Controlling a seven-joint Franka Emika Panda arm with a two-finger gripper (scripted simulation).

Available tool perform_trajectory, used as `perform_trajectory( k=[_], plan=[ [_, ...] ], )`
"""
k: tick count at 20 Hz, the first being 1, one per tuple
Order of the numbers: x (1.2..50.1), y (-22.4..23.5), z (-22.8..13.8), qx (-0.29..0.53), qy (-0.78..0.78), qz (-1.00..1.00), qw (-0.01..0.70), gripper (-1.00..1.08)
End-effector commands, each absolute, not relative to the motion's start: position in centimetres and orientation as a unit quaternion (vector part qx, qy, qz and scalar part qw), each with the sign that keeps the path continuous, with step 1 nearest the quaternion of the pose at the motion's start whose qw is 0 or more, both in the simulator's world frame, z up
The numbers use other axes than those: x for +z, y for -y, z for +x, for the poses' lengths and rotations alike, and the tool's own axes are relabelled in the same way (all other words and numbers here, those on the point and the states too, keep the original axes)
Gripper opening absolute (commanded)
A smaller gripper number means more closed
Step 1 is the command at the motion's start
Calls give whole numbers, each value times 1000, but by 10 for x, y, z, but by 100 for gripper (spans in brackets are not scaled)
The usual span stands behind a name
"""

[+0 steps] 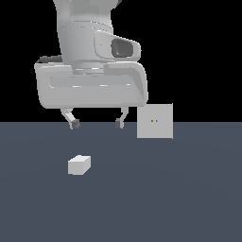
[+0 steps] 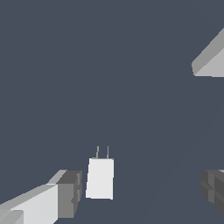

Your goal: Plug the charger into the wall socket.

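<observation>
While the gripper (image 1: 96, 124) hangs open above it, charger (image 1: 79, 165) at lower left looks light, rigid: grip flat sides, prongs clear.

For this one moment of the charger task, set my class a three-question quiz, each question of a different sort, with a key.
1. True or false: the gripper holds the charger.
2. The charger's two prongs show in which view? A exterior, B wrist.
3. Fill in: the orange dots sit at the centre of the ____.

Key:
1. False; the gripper is open above the floor, and the charger lies apart on it.
2. B.
3. Socket.
</observation>
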State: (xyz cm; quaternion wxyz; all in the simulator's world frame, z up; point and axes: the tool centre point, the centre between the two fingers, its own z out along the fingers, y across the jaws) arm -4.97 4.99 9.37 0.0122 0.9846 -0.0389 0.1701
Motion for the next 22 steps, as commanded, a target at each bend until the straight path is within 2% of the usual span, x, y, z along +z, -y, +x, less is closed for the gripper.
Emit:
perform_trajectory(
  k=[1,22],
  plan=[
    [88,-56,-51,183,43,982,12,100],
    [62,-83,-54,230,59,971,14,100]
  ],
)
